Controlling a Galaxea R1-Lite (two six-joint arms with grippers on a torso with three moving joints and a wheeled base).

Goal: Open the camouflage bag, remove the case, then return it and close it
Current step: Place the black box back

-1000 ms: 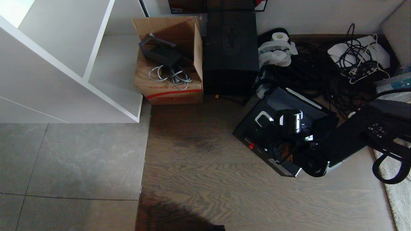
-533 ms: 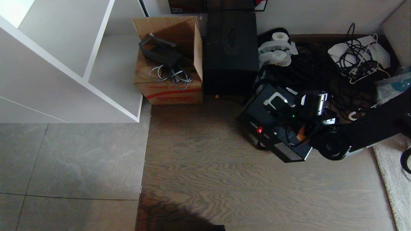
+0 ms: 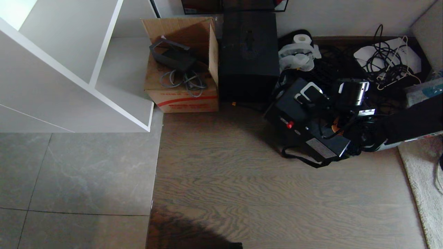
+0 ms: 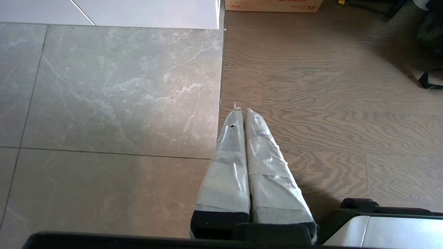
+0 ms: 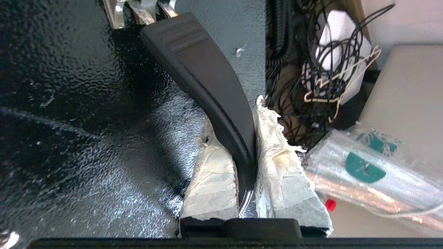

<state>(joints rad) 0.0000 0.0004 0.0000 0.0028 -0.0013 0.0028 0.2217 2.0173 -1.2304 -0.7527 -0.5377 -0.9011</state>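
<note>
Over on the right of your head view, the right gripper (image 3: 320, 103) has the case (image 3: 294, 107) by its black handle (image 5: 207, 79); in the right wrist view the taped fingers (image 5: 214, 173) are clamped tight on either side of the handle, jaws nearly closed on it. The case hangs tilted, with its long axis running diagonally from the far left corner toward the near right. Its red latch (image 3: 290, 125) faces the open floor, and a silver-trimmed corner (image 3: 342, 148) points toward you. Whether that low corner touches the floor, you cannot tell. A black strap (image 3: 297, 157) loops out beneath the near edge.

Behind and right of the case lies a tangle of black cables (image 3: 384, 65). The tall black box (image 3: 249, 55) stands just to its far left, and the cardboard box (image 3: 181, 69) sits beyond that. The white shelf unit (image 3: 69, 76) is well apart on the left. Wide bare wooden floor (image 3: 242, 193) opens in front and to the left. A pale rug (image 3: 422, 186) edges the right side.

Your left gripper (image 4: 241, 112) hangs over the seam between tile and wood, jaws pressed together and empty.
</note>
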